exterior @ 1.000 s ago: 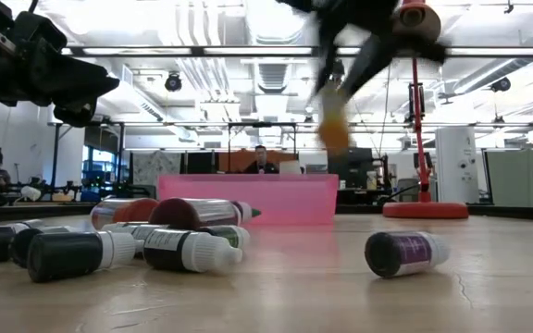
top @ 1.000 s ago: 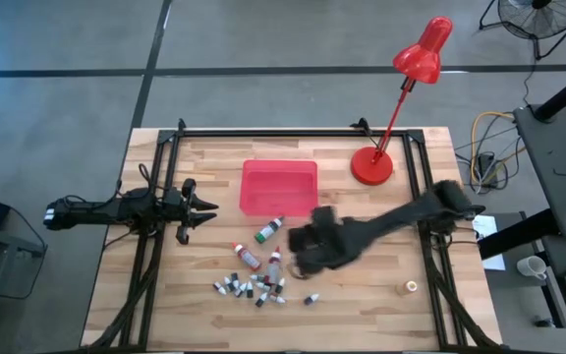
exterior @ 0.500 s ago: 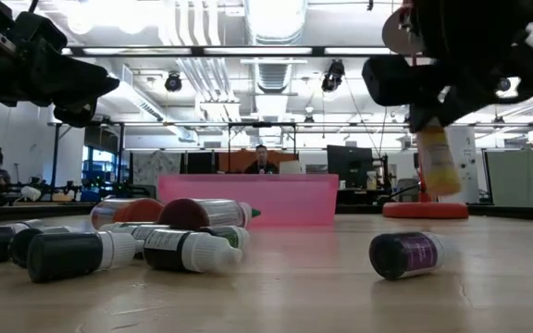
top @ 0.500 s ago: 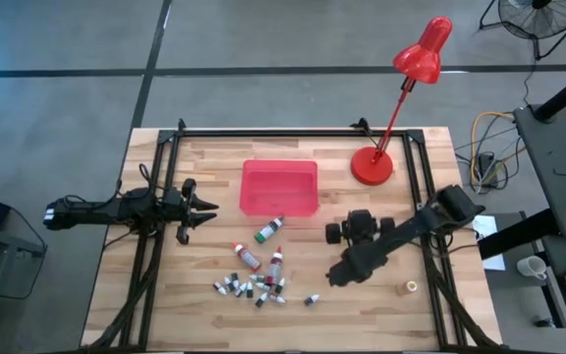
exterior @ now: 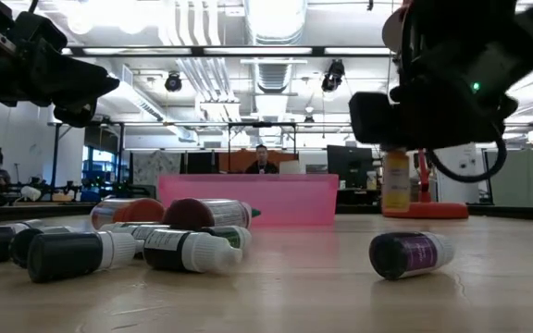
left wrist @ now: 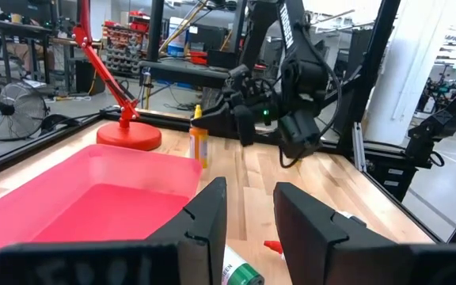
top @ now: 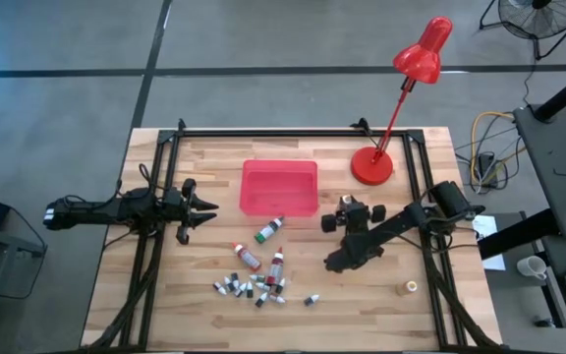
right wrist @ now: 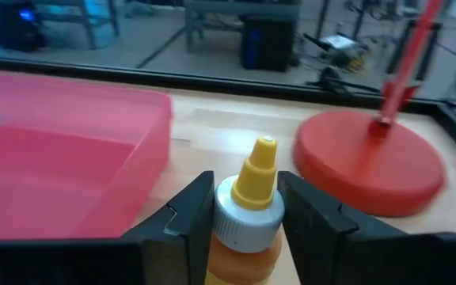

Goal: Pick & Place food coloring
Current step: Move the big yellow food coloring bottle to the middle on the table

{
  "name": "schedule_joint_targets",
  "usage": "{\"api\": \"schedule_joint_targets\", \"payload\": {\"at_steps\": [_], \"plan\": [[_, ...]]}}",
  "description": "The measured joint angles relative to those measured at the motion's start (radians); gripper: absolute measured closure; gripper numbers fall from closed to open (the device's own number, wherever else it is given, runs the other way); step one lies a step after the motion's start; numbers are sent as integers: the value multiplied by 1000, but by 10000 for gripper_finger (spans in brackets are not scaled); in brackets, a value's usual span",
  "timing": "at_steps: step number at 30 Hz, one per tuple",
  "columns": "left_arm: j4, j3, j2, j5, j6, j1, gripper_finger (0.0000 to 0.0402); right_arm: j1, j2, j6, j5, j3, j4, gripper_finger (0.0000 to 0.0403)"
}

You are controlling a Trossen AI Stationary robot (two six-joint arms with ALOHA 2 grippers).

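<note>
High view: wooden table [top: 401, 315], black frame rails down both sides. Red desk lamp [top: 371, 165] at far right, round base on the wood, head leaning out past the back edge. Shallow red tray [top: 278, 187] centre-back, nothing visible inside.

R arm reaching in from the right edge, folded at the elbow, wrist turned back toward the lamp. Right gripper [right wrist: 242, 207] sitting between tray and lamp base, clamped on an orange bottle [right wrist: 253, 178] w/ yellow nozzle & grey collar, one finger pressed on each side of the collar. Low view: same bottle upright under the claw, base looking just clear of the wood. Left wrist view: bottle just off the tray's corner, lamp base behind it.

L arm parked over the left rail, left gripper [left wrist: 248, 198] aimed at the tray's near side, fingers a narrow gap apart, nothing between them.

Rest of the food coloring loose on the wood, front of the tray. Green-capped tube [top: 268, 230] closest to the tray, lying flat. Two red-and-white tubes [top: 247, 257] & [top: 275, 264] just below it. Cluster of tiny white-capped vials [top: 249, 286] nearer the front edge, lying on their sides, several touching. One vial [top: 311, 299] alone, right of the cluster, apart from it; low view shows a purple label.
</note>
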Motion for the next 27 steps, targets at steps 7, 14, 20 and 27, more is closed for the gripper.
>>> {"api": "schedule_joint_targets", "payload": {"at_steps": [7,14,20,27], "plan": [[0,0,0,0,0,0,321,-21,-2,-266,14,-57,215,276],[0,0,0,0,0,0,321,-20,-2,-423,-35,-19,207,250],[0,0,0,0,0,0,321,-14,-2,-573,-64,22,202,209],[0,0,0,0,0,0,321,-12,-2,-557,-186,52,112,168]]}}
